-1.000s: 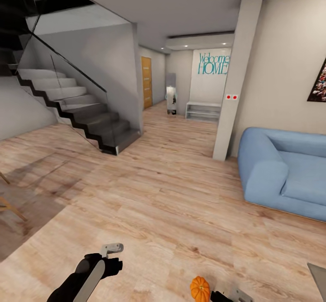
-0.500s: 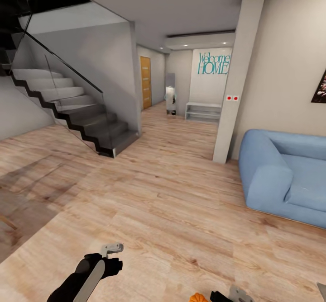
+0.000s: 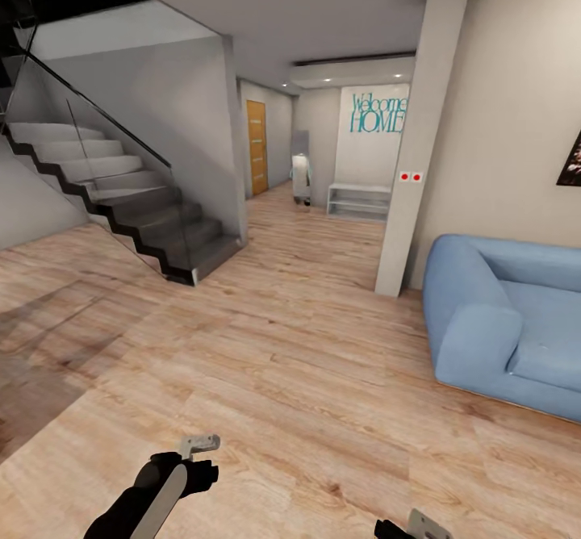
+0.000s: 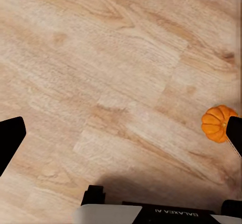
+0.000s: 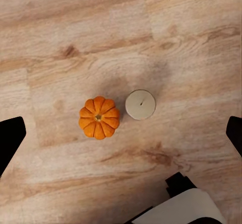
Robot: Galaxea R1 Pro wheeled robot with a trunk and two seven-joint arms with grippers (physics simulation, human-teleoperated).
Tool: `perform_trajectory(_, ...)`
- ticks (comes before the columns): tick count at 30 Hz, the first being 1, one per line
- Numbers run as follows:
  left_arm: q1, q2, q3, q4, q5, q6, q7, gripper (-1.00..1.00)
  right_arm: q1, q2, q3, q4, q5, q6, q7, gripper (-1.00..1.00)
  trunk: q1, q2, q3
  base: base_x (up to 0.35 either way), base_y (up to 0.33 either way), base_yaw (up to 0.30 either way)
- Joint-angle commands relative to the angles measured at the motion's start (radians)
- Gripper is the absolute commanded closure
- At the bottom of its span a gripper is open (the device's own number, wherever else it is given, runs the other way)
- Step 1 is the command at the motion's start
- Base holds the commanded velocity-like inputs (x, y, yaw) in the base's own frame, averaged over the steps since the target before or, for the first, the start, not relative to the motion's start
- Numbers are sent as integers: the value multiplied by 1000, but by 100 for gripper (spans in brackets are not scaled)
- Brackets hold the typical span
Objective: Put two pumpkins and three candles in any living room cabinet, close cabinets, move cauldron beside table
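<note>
— Where's the pumpkin [image 5: 99,117]?
— On the floor [image 5: 60,43], mid-frame in the right wrist view, candle [image 5: 140,104] just beside it.
— Grippers?
— Right gripper [image 5: 121,133] and left gripper [image 4: 121,136] both spread wide, holding nothing.

Pale wood-plank floor [image 3: 307,378] is stretching toward a hallway with an orange door [image 3: 257,148]. A grey staircase [image 3: 121,200] with a glass railing is rising at left, a blue sofa [image 3: 504,321] is sitting at right beside a white pillar [image 3: 415,135] bearing 2 red buttons.
</note>
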Motion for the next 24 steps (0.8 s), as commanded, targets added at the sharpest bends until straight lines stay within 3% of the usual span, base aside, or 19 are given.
perform_trajectory(1, -1, 1, -3, -1, 11, 2, 10, -100, -1, -1, 5, -2, -2, 5, -7, -100, 1, -1, -1, 216, -194, 0)
perform_trajectory(10, -1, 1, -3, -1, 11, 2, 10, -100, -1, -1, 7, -2, -2, 5, -7, -100, 1, -1, -1, 189, -176, 0)
perform_trajectory(24, -1, 1, 9, -6, 12, 2, 9, -100, -1, -1, 9, -2, -2, 5, -7, -100, 1, -1, -1, -11, -12, 0)
